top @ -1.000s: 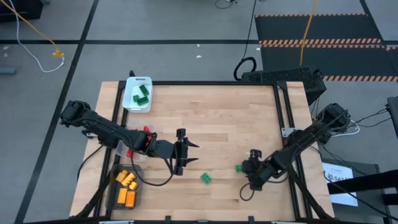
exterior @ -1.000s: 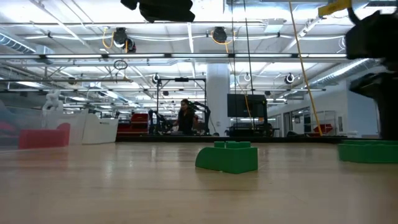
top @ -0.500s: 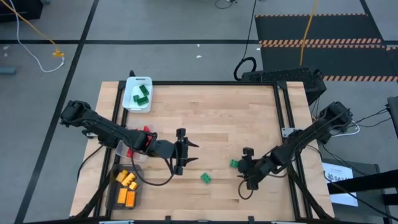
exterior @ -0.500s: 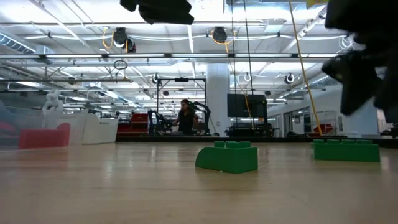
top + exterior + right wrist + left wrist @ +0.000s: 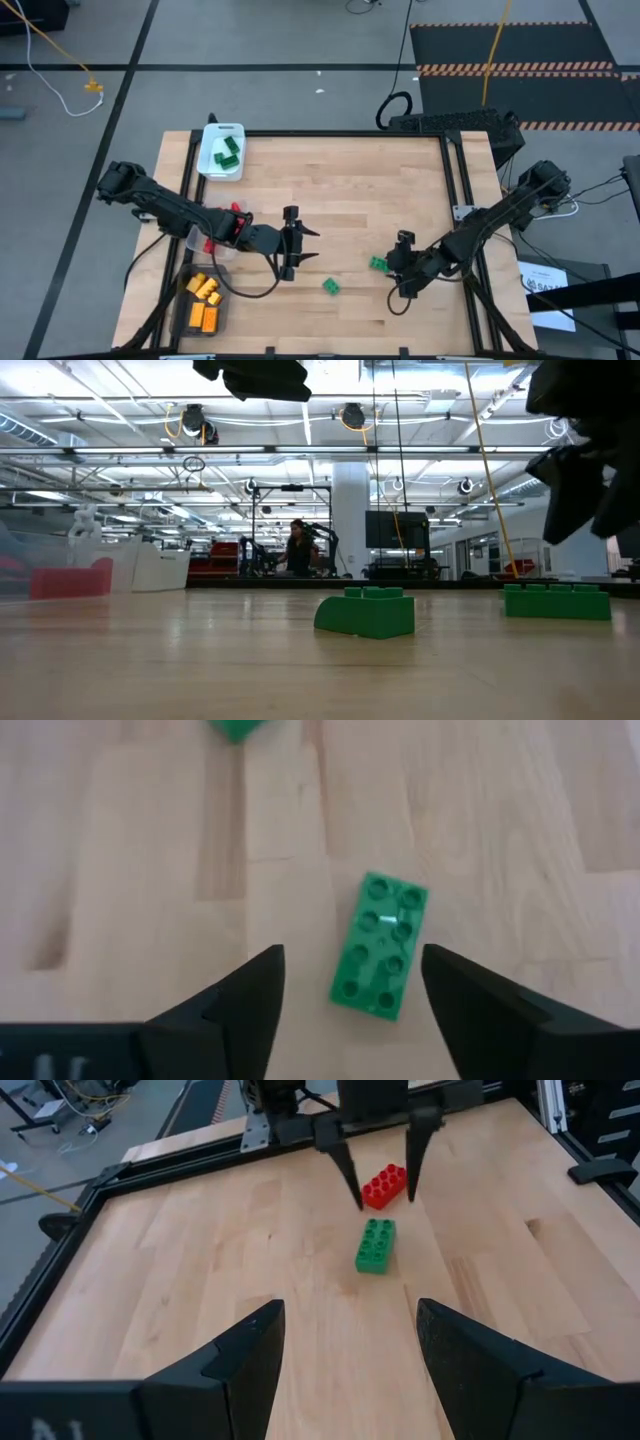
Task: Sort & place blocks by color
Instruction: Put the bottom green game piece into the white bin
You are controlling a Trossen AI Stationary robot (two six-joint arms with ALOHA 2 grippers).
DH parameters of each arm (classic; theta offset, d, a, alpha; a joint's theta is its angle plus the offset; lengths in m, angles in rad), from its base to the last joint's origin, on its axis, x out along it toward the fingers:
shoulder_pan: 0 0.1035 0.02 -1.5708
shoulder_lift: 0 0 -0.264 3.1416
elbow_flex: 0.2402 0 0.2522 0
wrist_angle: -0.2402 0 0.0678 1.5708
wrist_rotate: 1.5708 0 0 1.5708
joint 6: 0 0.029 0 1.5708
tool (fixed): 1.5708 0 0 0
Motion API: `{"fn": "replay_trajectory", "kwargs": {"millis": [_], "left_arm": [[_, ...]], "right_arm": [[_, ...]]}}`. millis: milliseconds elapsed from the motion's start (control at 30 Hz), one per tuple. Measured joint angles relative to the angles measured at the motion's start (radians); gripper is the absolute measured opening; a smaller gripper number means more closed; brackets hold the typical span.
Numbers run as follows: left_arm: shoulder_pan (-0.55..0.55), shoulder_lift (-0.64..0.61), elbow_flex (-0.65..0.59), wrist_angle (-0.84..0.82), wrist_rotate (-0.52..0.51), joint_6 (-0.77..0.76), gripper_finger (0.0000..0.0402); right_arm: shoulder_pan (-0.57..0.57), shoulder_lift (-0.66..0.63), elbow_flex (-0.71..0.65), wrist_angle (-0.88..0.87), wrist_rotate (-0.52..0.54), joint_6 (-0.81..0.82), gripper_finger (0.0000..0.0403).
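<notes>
A green block point(image 5: 377, 264) point(image 5: 380, 960) lies flat on the table, studs up. My right gripper point(image 5: 352, 952) point(image 5: 393, 268) hangs open above it, a finger to each side and clear of it point(image 5: 557, 602). A second green block point(image 5: 330, 286) point(image 5: 365, 612) rests nearer the table's front. In the left wrist view a red block point(image 5: 384, 1185) lies beyond the green one point(image 5: 376, 1245), under my right gripper point(image 5: 384, 1200). My left gripper point(image 5: 314, 248) point(image 5: 350, 1305) waits open at mid table, pointing toward the table's right edge.
A white tray point(image 5: 236, 175) at the far left holds green blocks. A dark tray point(image 5: 180, 318) at the near left holds yellow and orange ones. A clear tray point(image 5: 194, 240) with red blocks sits partly under my left arm. A black frame point(image 5: 452, 180) borders the table.
The green block by my right gripper has slid a little along the table toward its left edge and then stayed put. My right gripper has risen off it, shifted slightly toward the left edge and tipped less steeply down.
</notes>
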Motion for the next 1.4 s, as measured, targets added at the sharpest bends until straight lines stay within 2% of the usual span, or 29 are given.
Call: {"fn": "replay_trajectory", "kwargs": {"millis": [167,300,433,567,667,800,933,1067,1267,1400], "left_arm": [[0.000,0.000,0.000,0.000,0.000,0.000,0.0230],[0.000,0.000,0.000,-0.001,0.000,0.000,0.0230],[0.000,0.000,0.000,0.000,0.000,0.002,0.0230],[0.000,0.000,0.000,0.000,0.000,0.003,0.0230],[0.000,0.000,0.000,0.001,0.000,0.003,0.0230],[0.000,0.000,0.000,0.004,0.000,0.004,0.0230],[0.002,0.000,0.000,0.003,0.000,0.004,0.0230],[0.005,0.000,0.000,0.003,0.000,0.003,0.0230],[0.007,0.000,0.000,0.003,0.000,0.005,0.0230],[0.008,0.000,0.000,0.007,0.000,0.008,0.0230]], "right_arm": [[-0.002,0.049,-0.015,0.004,0.080,0.000,0.0276],[-0.002,0.095,-0.042,0.068,0.074,0.022,0.0303],[-0.002,0.136,-0.064,0.154,0.030,0.015,0.0317],[-0.002,0.171,-0.065,0.161,0.027,0.007,0.0313],[-0.009,0.190,-0.065,0.164,0.030,-0.002,0.0296],[-0.022,0.193,-0.065,0.168,0.059,-0.032,0.0249],[-0.029,0.188,-0.065,0.193,0.132,-0.102,0.0169],[-0.034,0.187,-0.065,0.216,0.162,-0.173,0.0087],[-0.079,0.187,-0.065,0.358,0.201,-0.295,0.0086],[-0.114,0.187,-0.065,0.534,0.259,-0.461,0.0086]]}}
